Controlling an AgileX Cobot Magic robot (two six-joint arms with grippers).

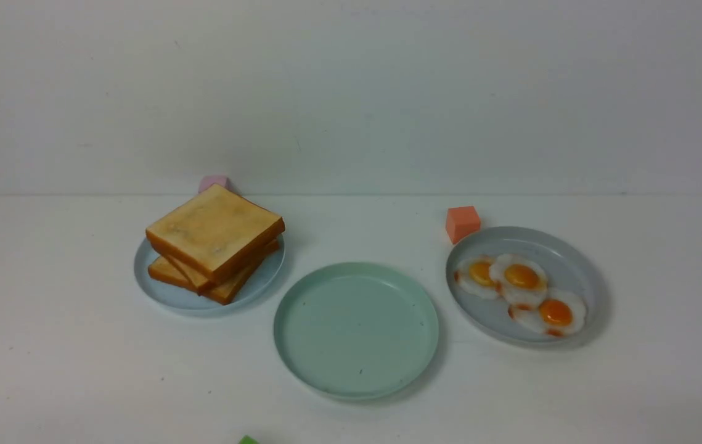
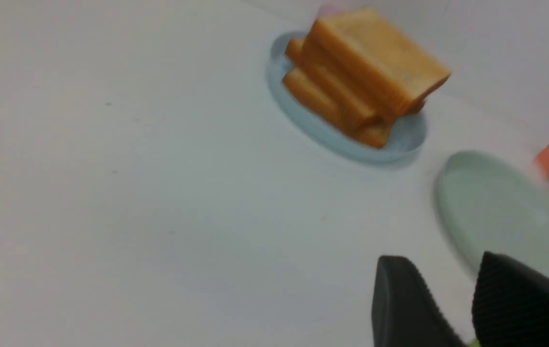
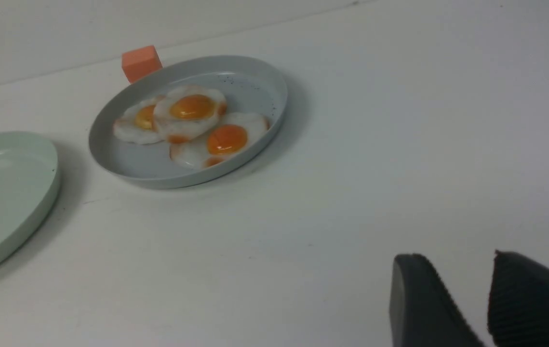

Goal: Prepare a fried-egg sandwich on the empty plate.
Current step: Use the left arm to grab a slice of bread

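The empty plate [image 1: 357,330], mint green, sits mid-table with nothing on it. To its left, three toast slices [image 1: 215,234] are stacked on a pale blue plate [image 1: 172,296]. To its right, three fried eggs [image 1: 522,276] overlap on a blue-grey plate [image 1: 572,259]. Neither gripper shows in the front view. In the left wrist view my left gripper [image 2: 443,260] is open and holds nothing, well short of the toast slices [image 2: 370,72] and beside the empty plate [image 2: 496,207]. My right gripper [image 3: 457,258] is open over bare table, far from the fried eggs [image 3: 192,108].
An orange cube [image 1: 463,223] stands just behind the egg plate, and a pink cube [image 1: 214,182] peeks out behind the toast. A small green thing [image 1: 248,439] shows at the table's near edge. A white wall closes off the back.
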